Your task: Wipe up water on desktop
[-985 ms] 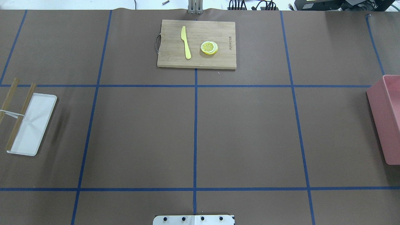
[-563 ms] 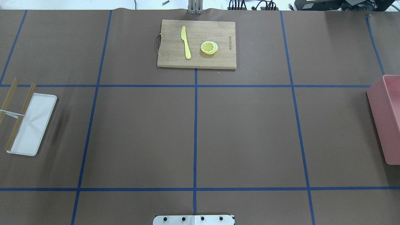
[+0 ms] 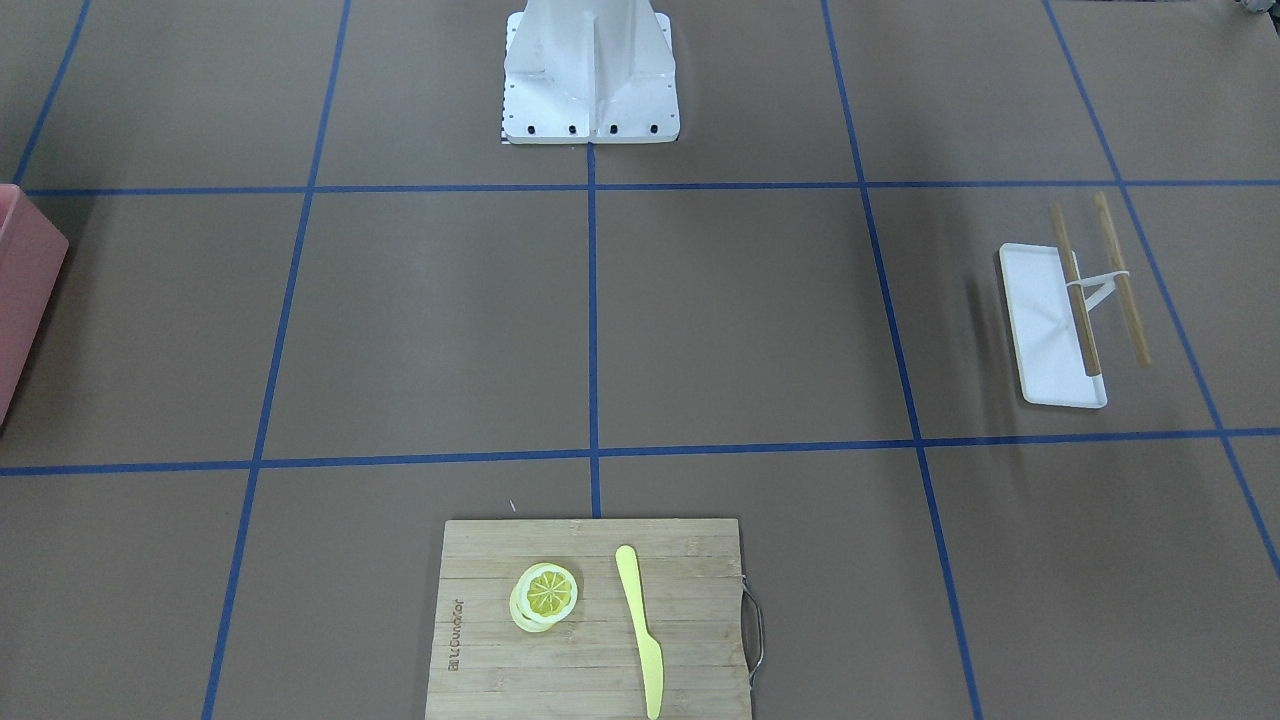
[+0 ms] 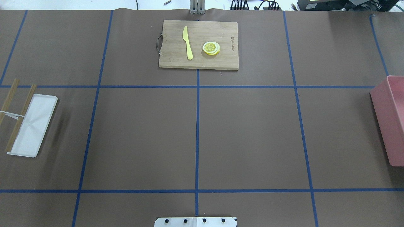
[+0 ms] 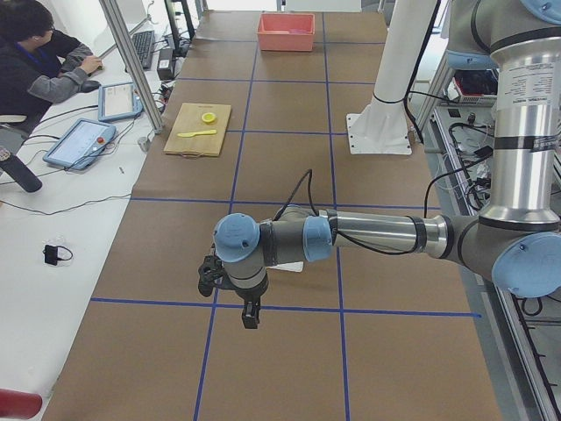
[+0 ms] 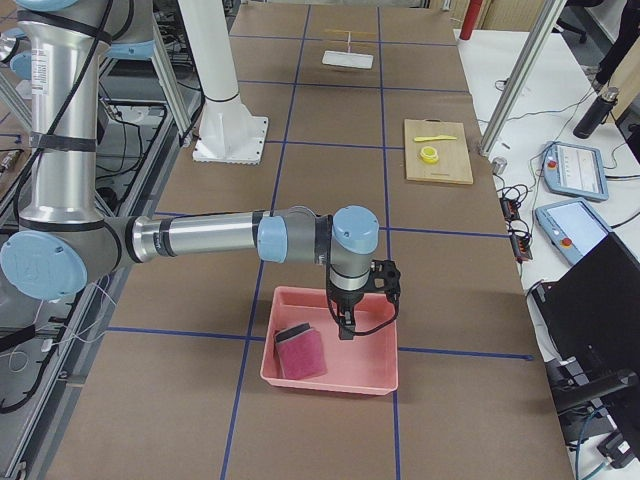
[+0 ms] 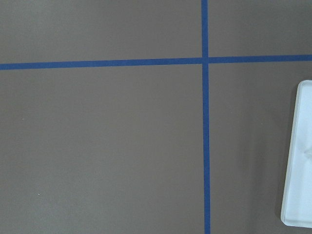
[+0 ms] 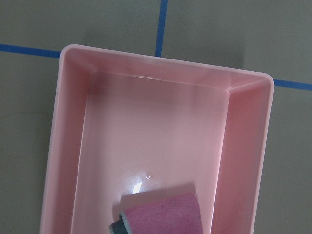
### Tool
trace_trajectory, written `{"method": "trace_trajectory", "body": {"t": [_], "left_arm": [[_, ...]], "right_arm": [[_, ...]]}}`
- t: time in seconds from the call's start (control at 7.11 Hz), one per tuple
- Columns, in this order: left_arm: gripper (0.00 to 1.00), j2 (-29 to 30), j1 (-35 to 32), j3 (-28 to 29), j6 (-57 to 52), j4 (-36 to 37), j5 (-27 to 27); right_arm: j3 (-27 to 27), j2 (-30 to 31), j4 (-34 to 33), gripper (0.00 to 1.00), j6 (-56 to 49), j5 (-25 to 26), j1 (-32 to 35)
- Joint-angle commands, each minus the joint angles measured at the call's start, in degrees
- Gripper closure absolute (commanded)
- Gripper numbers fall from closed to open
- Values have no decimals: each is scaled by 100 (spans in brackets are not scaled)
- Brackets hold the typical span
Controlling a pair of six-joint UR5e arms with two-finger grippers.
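The desktop [image 4: 252, 135] is a matte brown surface crossed by blue tape lines; I see no water on it. My left gripper [image 5: 250, 314] shows only in the exterior left view, hanging over the desktop near a white tray; I cannot tell whether it is open or shut. My right gripper [image 6: 343, 328] shows only in the exterior right view, above a pink bin [image 6: 375, 375]; I cannot tell its state either. A pink sponge [image 8: 163, 214] with a dark underside lies in the bin and also shows in the exterior right view [image 6: 298, 352].
A white tray [image 4: 31, 126] with a two-rod wooden rack [image 4: 21, 116] stands at the left edge. A bamboo cutting board [image 4: 221, 60] at the far middle holds a yellow knife [image 4: 187, 42] and lemon slices [image 4: 211, 48]. The robot's base plate [image 4: 195, 222] is at the near edge.
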State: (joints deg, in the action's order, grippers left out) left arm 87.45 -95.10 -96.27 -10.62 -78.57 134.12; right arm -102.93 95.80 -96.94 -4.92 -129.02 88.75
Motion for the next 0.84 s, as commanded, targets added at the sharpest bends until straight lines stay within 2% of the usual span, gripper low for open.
{"method": "trace_trajectory", "body": {"t": [0.0,0.7], "left_arm": [[0,0,0,3,-2,0,0],[0,0,0,3,-2,9,-17]], "right_arm": [[-16,0,0,0,9,-17,2],[-104,9,0,0,9,-26,2]]}}
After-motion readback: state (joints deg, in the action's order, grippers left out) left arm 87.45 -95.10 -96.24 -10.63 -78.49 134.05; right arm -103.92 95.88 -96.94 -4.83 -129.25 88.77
